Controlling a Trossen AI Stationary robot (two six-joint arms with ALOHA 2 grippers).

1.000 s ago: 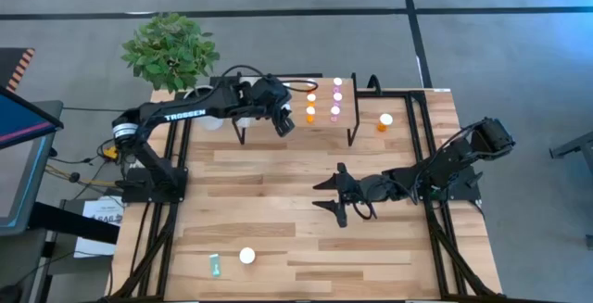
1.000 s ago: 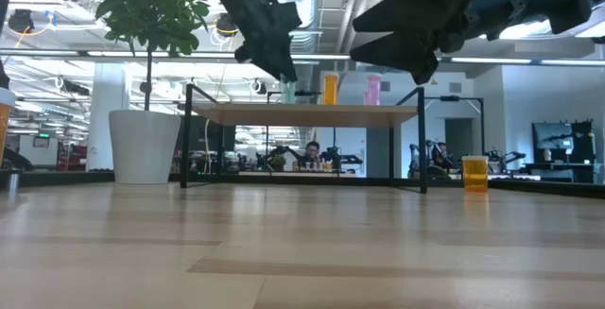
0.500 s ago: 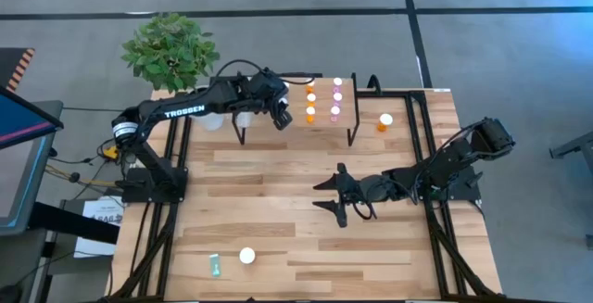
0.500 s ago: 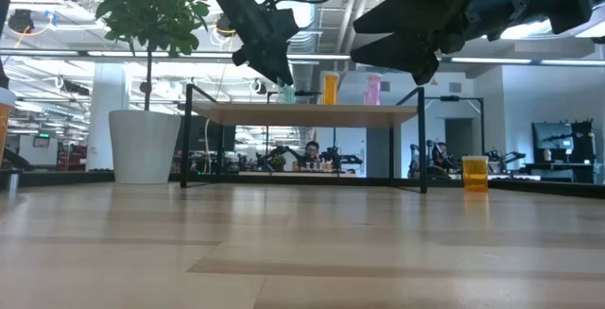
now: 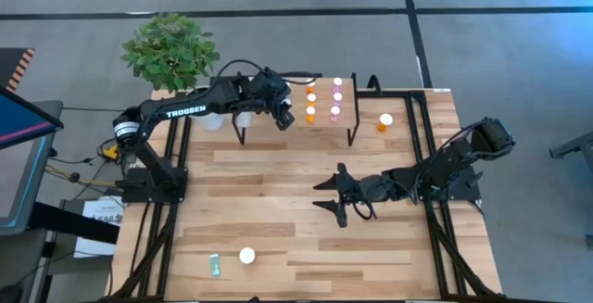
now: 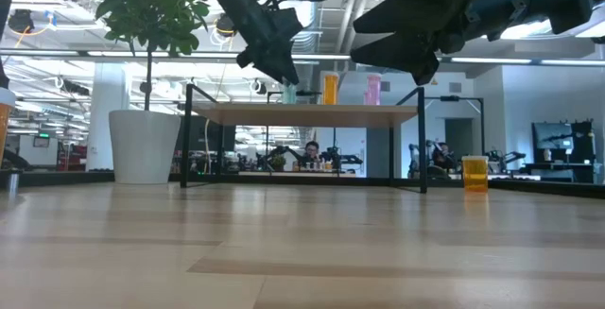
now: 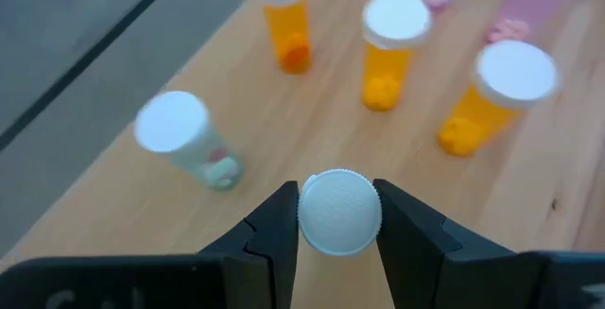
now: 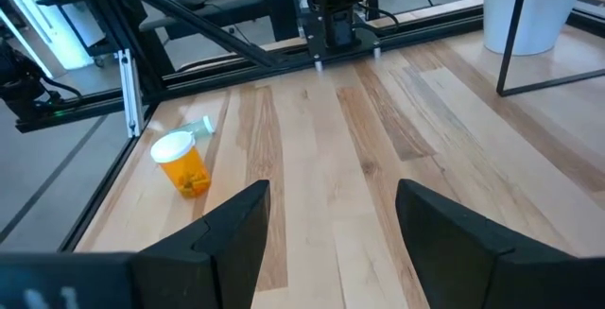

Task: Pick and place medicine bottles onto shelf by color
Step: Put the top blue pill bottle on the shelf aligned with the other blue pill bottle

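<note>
The left tool [image 7: 338,219] is closed on the white cap of a small bottle [image 7: 339,211], held over the near edge of the shelf [image 5: 320,127]; the colour of that bottle's body is hidden under its cap; in the low view a teal bottle [image 6: 287,92] shows just below the same tool, which suggests a teal one, though I cannot be sure it is the held one; beside it on the shelf stands 1 teal bottle [image 7: 187,142], and farther along 3 orange bottles [image 7: 389,49], with pink ones beyond; the right tool [image 8: 326,219] hangs with jaws wide and nothing between them, over the middle of the counter [image 5: 278,201]; 1 wider orange bottle [image 5: 384,121] waits on the counter just off the shelf's end, another white-capped bottle [image 5: 246,256] and a teal one lying flat [image 5: 215,265] near the front edge

These bottles look light, stiff plastic, so a modest squeeze should do; the ridged cap gives the pads bite, while the smooth body would likely slip; being narrow and tall, each probably tips easily if set down tilted or nudged by a neighbour; the wider ones likely need a broader opening
</note>
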